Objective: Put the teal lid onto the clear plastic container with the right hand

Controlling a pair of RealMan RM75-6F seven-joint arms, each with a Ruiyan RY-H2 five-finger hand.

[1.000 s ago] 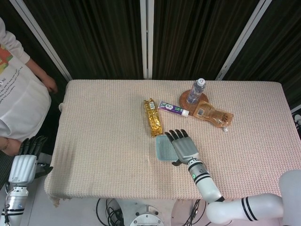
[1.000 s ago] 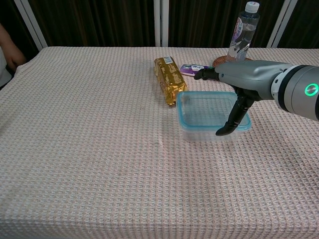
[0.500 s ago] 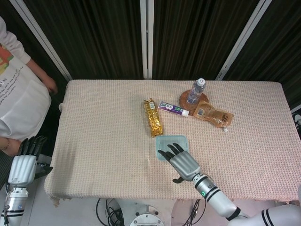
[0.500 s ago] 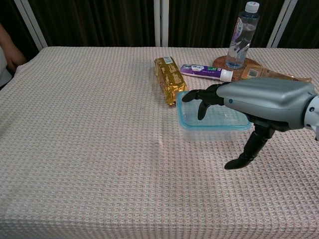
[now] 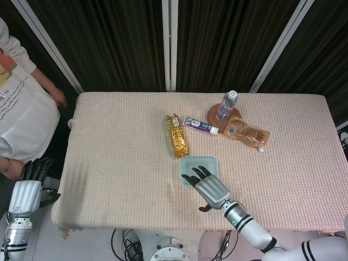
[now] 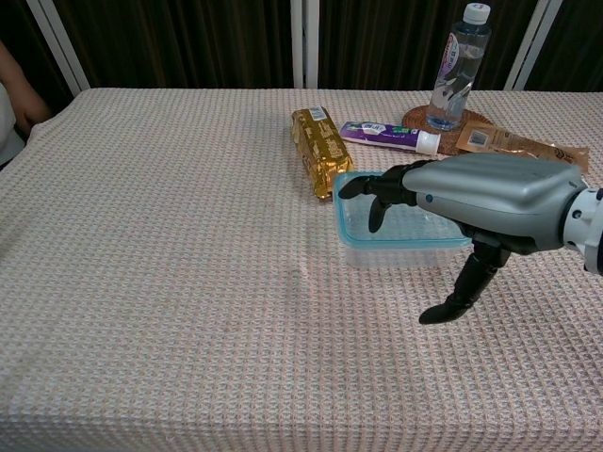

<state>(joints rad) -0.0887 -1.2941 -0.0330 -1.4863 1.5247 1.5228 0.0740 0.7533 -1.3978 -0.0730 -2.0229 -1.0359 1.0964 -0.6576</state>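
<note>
The clear plastic container (image 6: 377,247) sits on the table with the teal lid (image 5: 191,163) lying on its top. My right hand (image 6: 490,202) hovers over its near right part, fingers apart and holding nothing, fingertips above the lid (image 6: 353,202). In the head view that same right hand (image 5: 209,188) covers the near half of the container. My left hand (image 5: 26,187) hangs off the table's left edge, fingers spread, holding nothing.
A gold snack packet (image 5: 176,135), a toothpaste tube (image 5: 200,125), a water bottle (image 5: 226,105) on a round coaster and a brown pouch (image 5: 246,132) lie behind the container. A person (image 5: 22,103) stands at the far left.
My right hand drew back toward the near edge off the lid a second ago and has since shifted slightly left. The lid stays on the container.
</note>
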